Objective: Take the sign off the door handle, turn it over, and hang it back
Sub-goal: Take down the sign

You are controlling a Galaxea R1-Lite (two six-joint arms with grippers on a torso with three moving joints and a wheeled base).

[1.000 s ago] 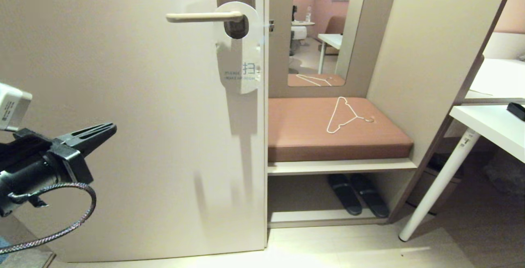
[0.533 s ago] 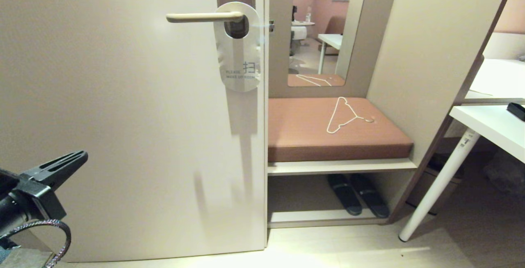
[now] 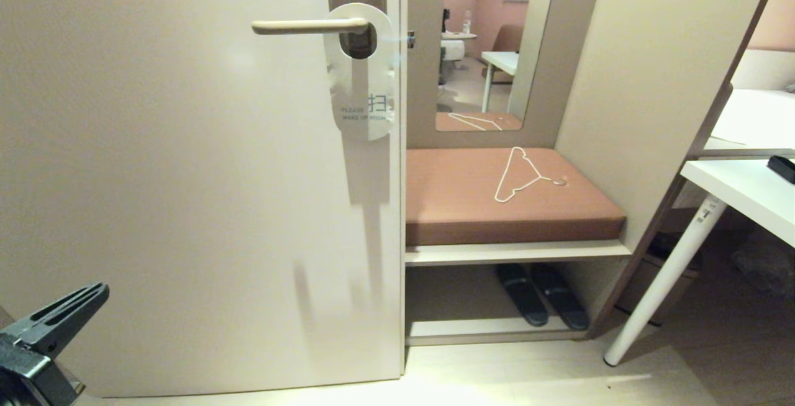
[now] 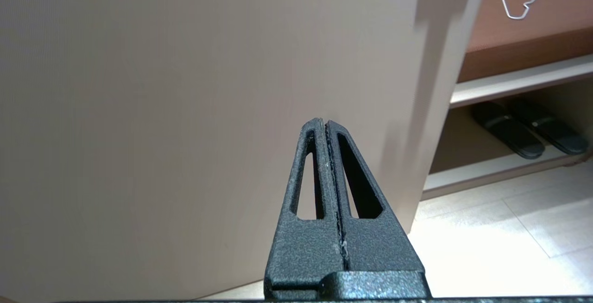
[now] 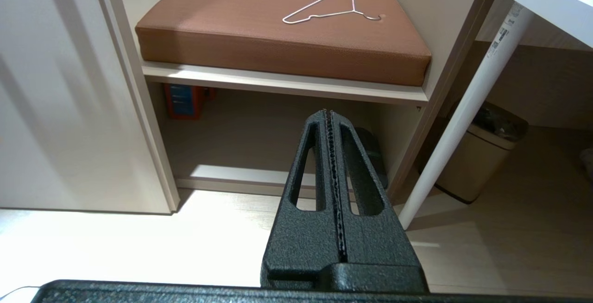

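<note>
Left gripper (image 3: 93, 294) cut off at the head view's lower left corner, arm unseen; small print on the sign (image 3: 362, 77) too fine to read; the door handle (image 3: 307, 25) base hidden behind it

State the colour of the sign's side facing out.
White with grey lettering, on the flat rounded-end door sign; head view shows it best.

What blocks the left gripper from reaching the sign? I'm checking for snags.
Nothing visible. The left gripper, shut, sits low beside the door, and only bare door lies between it and the sign on the handle.
</note>
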